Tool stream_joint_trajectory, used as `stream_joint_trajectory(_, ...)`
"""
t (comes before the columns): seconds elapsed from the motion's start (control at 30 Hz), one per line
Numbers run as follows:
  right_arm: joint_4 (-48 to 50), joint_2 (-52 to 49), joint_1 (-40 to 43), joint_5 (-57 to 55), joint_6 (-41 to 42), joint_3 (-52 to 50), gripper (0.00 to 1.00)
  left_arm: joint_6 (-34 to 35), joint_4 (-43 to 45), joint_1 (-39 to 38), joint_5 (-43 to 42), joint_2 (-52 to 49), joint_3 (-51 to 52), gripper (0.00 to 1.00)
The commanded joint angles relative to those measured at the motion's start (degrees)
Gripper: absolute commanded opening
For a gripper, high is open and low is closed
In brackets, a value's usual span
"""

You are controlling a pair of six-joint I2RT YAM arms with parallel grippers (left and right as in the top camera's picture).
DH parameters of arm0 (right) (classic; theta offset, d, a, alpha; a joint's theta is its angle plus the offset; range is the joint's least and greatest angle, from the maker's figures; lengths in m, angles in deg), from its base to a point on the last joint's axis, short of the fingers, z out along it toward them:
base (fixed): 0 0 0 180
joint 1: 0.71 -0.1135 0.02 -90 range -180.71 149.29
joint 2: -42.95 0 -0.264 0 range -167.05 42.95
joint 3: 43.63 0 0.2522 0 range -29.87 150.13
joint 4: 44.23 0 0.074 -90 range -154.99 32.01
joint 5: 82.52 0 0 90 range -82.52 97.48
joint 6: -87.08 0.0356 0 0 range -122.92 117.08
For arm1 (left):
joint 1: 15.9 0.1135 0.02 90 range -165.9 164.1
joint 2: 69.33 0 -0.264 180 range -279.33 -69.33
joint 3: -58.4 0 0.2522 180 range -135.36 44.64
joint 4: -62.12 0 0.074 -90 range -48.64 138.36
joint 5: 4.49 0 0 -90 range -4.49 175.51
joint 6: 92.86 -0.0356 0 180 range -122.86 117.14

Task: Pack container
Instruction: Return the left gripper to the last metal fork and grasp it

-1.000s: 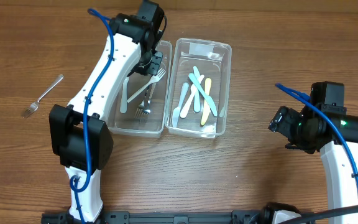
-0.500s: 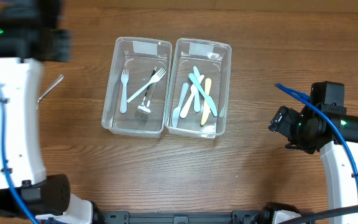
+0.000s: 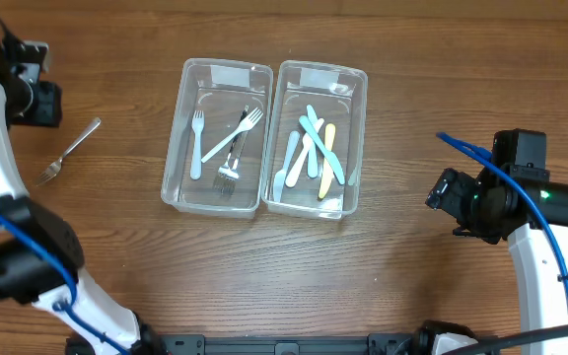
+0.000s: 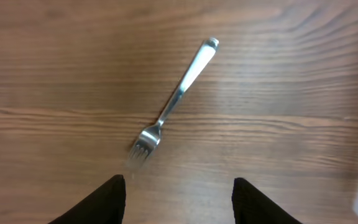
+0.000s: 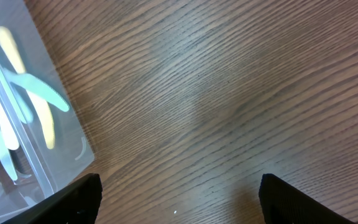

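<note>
Two clear plastic containers stand side by side mid-table. The left container (image 3: 177, 128) holds white plastic forks (image 3: 197, 144) and a metal one. Pastel plastic knives (image 3: 310, 148) lie in the right container (image 3: 359, 118). A loose metal fork (image 3: 67, 151) lies on the wood at the far left. It shows in the left wrist view as the fork (image 4: 176, 99), tines toward the fingers. My left gripper (image 3: 43, 103) (image 4: 179, 186) hovers over it, open and empty. To the right of the containers, my right gripper (image 3: 440, 193) (image 5: 179, 186) is open over bare wood.
The right wrist view catches the right container's corner (image 5: 73, 146) at left, with knives (image 5: 42, 93) inside. Blue cables run along both arms. The table is brown wood.
My left arm has swung from over the left container out to the far left, above the loose metal fork, and its jaws have opened. The right arm has not moved.
</note>
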Motion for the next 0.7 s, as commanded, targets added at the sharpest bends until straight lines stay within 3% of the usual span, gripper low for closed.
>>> stream_joint_trajectory(0.0,0.35,0.09,-0.28,0.07,-0.66,0.20,0.83,-3.78,1.51,1.09,-2.10,-6.36,0.81,0.53)
stream_joint_trajectory(0.57,0.81,0.09,-0.28,0.04,-1.49,0.20,0.83,-4.74,4.70,1.70,0.28,-23.65,0.85,0.50)
stream_joint_trajectory(0.67,0.83,0.09,-0.28,-0.11,-1.49,0.20,0.83,-4.44,4.17,2.12,0.50,-24.17,1.03,0.43)
